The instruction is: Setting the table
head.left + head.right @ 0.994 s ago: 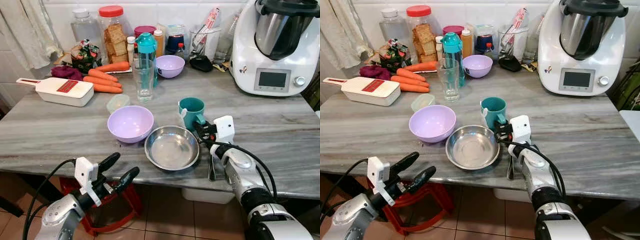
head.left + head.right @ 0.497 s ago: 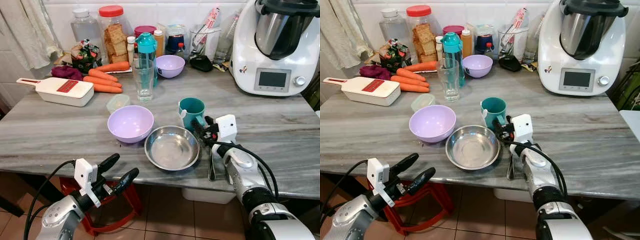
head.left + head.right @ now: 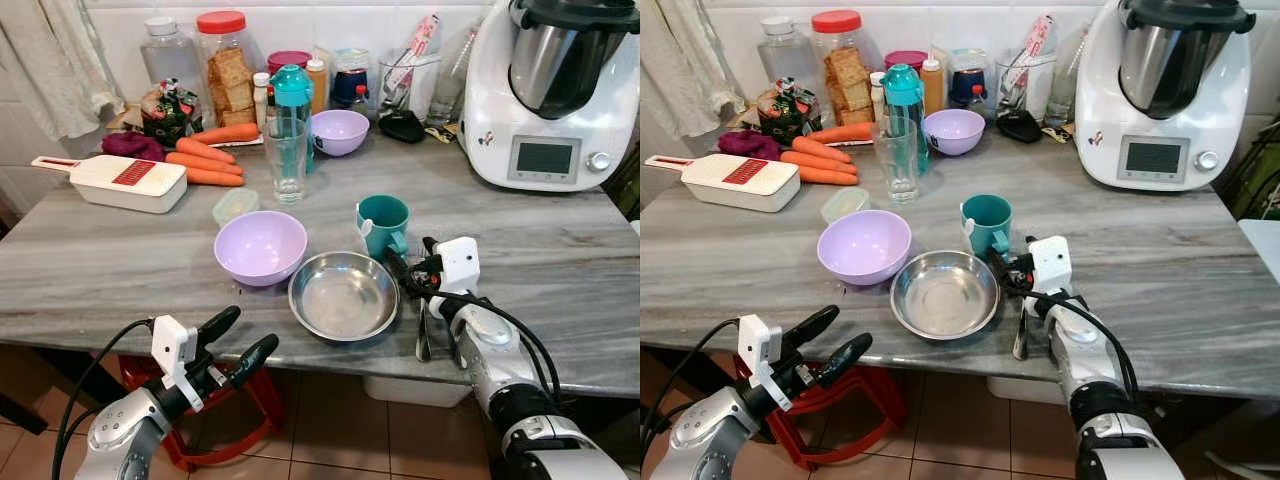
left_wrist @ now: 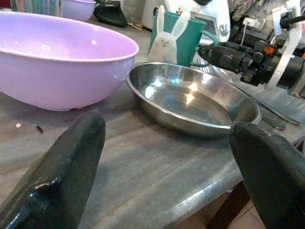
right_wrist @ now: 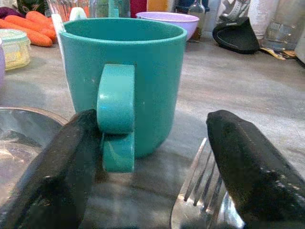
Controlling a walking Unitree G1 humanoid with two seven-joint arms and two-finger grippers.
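On the grey marble counter (image 3: 120,260) before you, your left gripper (image 3: 236,344) hangs spread and empty just off the near edge, your right gripper (image 3: 408,268) gapes empty over the metal fork (image 3: 423,335), beside the round steel dish (image 3: 343,296) and teal mug (image 3: 384,224).

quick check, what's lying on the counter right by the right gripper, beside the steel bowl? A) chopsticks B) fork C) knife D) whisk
B: a fork lies flat on the counter, its tines showing between the open fingers of the right gripper, just right of the steel bowl and near the teal mug.
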